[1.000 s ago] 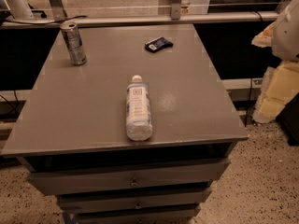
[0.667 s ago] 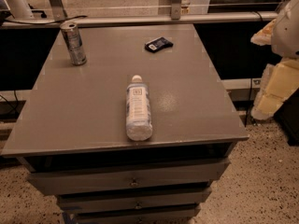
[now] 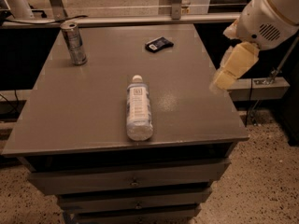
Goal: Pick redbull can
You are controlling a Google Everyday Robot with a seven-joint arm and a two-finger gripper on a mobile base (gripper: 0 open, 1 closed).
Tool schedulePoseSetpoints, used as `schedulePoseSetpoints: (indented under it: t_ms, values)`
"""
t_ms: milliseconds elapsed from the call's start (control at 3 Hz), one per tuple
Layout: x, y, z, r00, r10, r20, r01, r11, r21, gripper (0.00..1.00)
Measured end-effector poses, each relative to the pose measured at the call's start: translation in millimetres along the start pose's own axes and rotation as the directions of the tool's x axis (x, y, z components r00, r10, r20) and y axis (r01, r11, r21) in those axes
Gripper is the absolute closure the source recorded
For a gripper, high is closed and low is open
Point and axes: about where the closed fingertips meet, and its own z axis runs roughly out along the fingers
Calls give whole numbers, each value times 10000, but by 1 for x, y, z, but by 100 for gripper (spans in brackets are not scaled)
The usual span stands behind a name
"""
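The redbull can (image 3: 74,43) stands upright at the far left corner of the grey table (image 3: 84,106); it is slim and silver-and-blue with a shiny rim top. My gripper (image 3: 225,80) hangs at the end of the white arm (image 3: 271,13), over the table's right edge. It is far to the right of the can and touches nothing.
A clear water bottle (image 3: 139,107) with a white-blue label lies on its side in the middle of the table. A small flat dark packet (image 3: 159,44) lies toward the far side. Drawers (image 3: 133,181) sit under the tabletop. A rail (image 3: 140,18) runs behind the table.
My arm and gripper have swung in from the right and now reach over the table's right edge. The can, bottle and packet have not moved.
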Motion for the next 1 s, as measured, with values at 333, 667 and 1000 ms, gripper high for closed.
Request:
schedulePoseSetpoints:
  t_ms: [333, 667, 1000]
  values:
    - [-44, -8, 19, 9862, 886, 1399, -855, 9959, -281, 0]
    - [-44, -8, 19, 9862, 885, 1399, -854, 9959, -281, 0]
    - [-55, -9, 30, 9758, 1035, 1927, -982, 9945, -369, 0]
